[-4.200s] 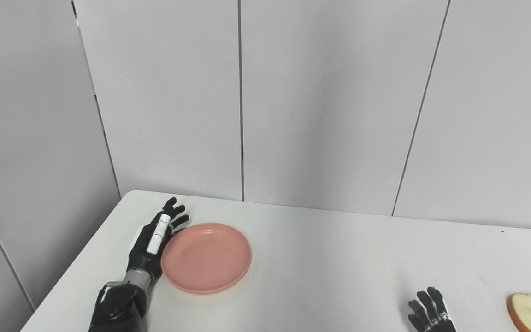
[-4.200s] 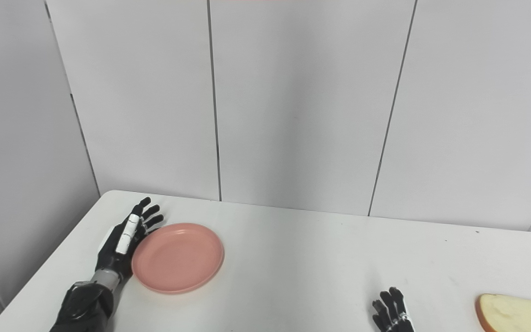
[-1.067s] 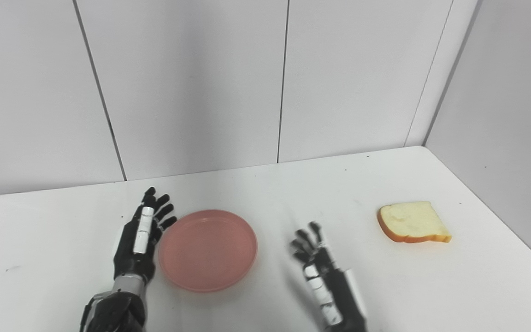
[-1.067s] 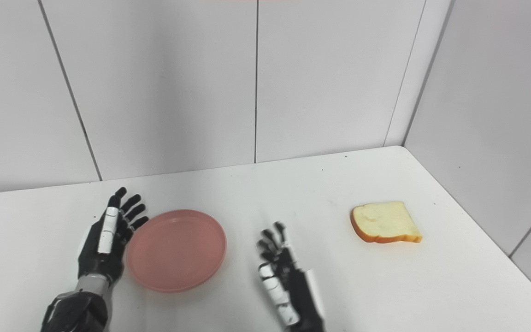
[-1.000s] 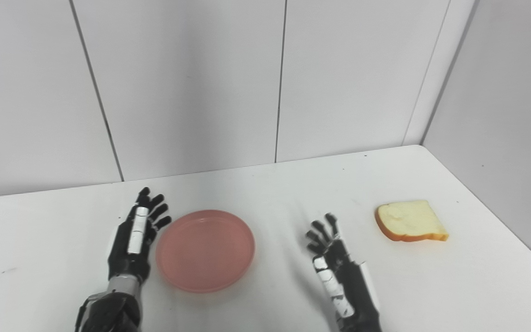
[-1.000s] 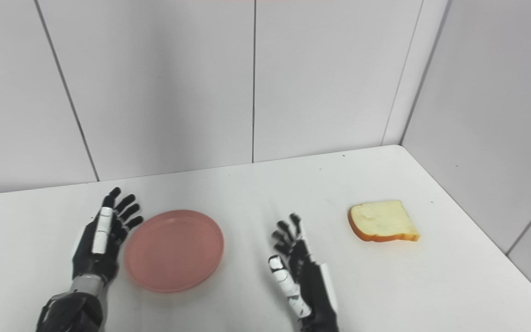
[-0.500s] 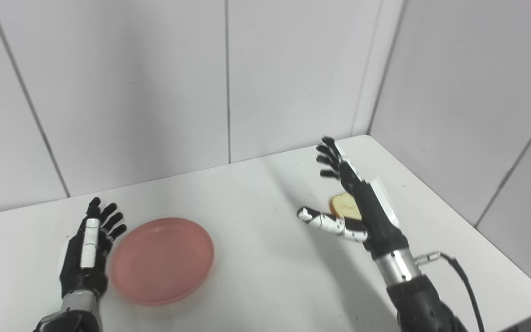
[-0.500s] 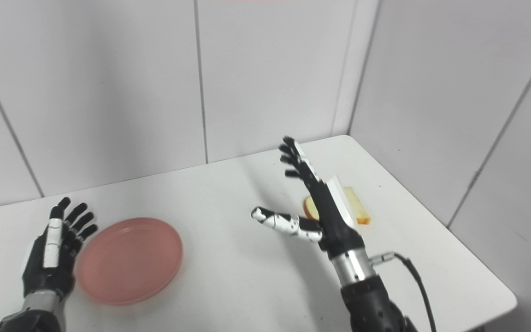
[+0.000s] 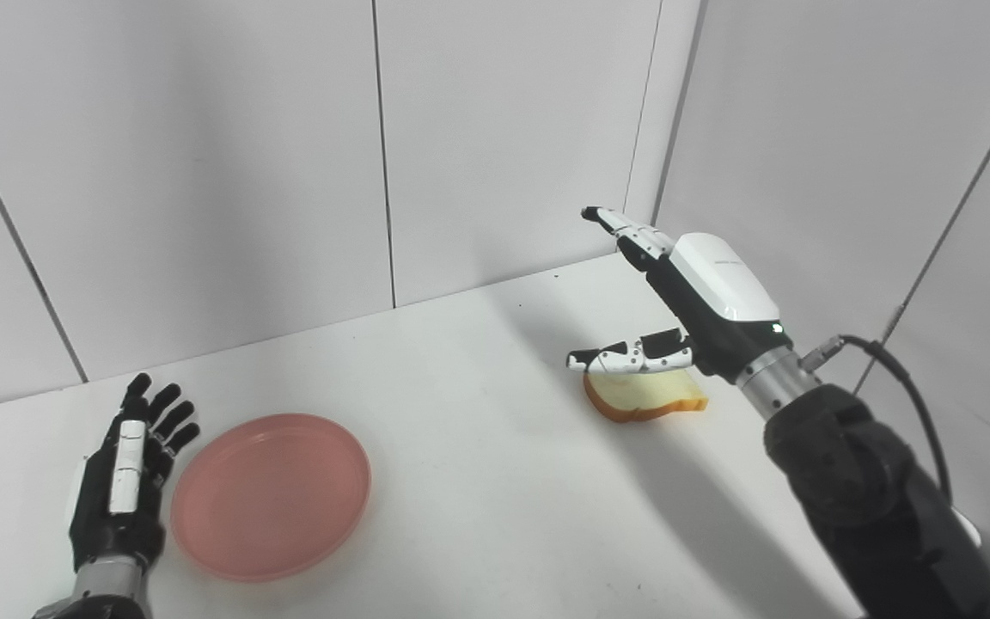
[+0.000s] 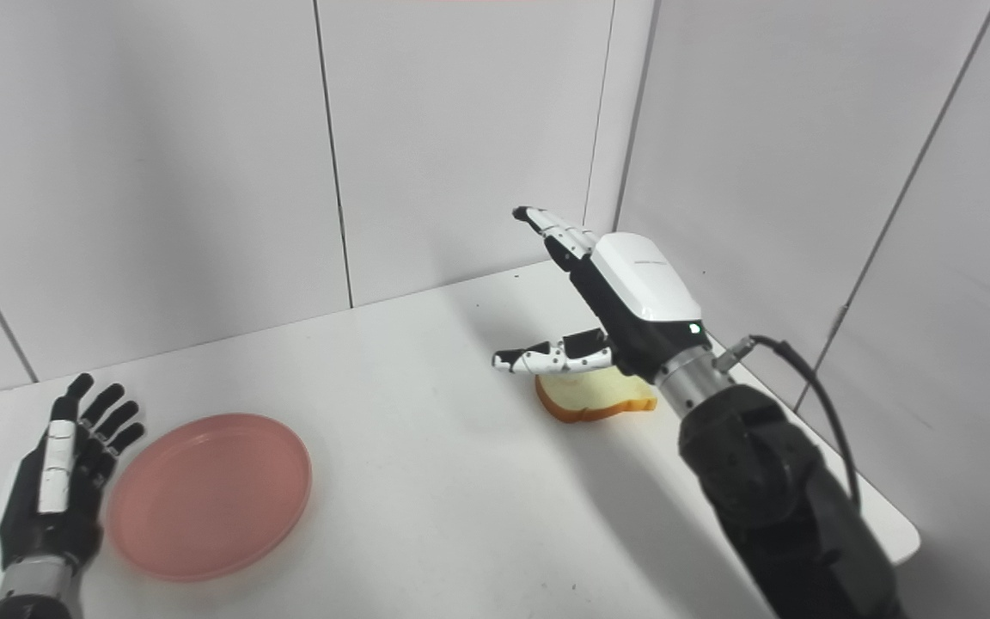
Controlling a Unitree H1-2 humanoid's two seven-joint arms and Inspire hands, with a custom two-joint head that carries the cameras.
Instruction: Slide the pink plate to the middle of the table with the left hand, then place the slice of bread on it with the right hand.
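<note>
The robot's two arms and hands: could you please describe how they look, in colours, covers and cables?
Both hands are black with white segments on the fingers. The right hand carries a glossy white cover plate on its back with a tiny green light, then a silver metal wrist and a black fabric-sleeved forearm with a black cable looping from the wrist. The left hand shows a white strip along one finger, a silver wrist and a black sleeve.
</note>
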